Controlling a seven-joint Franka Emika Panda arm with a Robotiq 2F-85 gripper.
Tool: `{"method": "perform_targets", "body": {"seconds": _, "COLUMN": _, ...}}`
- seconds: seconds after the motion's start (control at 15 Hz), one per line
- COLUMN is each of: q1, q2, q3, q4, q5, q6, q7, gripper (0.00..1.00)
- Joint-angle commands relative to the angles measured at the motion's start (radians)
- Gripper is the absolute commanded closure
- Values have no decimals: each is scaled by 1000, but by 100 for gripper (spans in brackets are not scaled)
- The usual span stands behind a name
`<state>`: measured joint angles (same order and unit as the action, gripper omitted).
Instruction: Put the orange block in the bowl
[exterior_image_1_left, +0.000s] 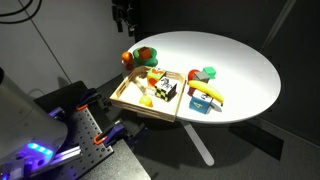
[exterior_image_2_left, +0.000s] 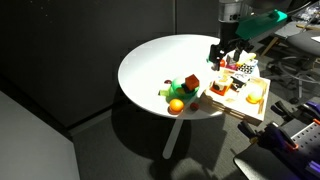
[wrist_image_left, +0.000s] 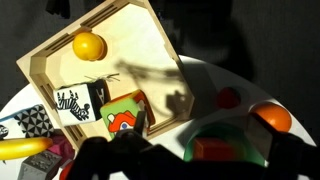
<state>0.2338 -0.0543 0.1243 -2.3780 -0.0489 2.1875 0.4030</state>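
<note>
Orange block (wrist_image_left: 208, 150) seems to lie in the bowl (wrist_image_left: 238, 128); end effector (exterior_image_2_left: 224, 52) above; spread fully open.

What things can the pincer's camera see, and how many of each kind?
Balls: 2
Picture blocks: 3
Banana: 1
Bowl: 1
Tray: 1
Small red thing, too dim to name: 1
Total: 12, with the grey block, the pink block and the red thing at the lower left, not counting the dim shape in the bowl.
</note>
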Motion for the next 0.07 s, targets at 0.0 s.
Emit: {"method": "perform_targets", "body": {"seconds": 0.0, "q1": -25, "q2": -4, "q3": 25, "q4": -2, "q5": 2, "q6": -2, "q7": -2, "gripper": 0}}
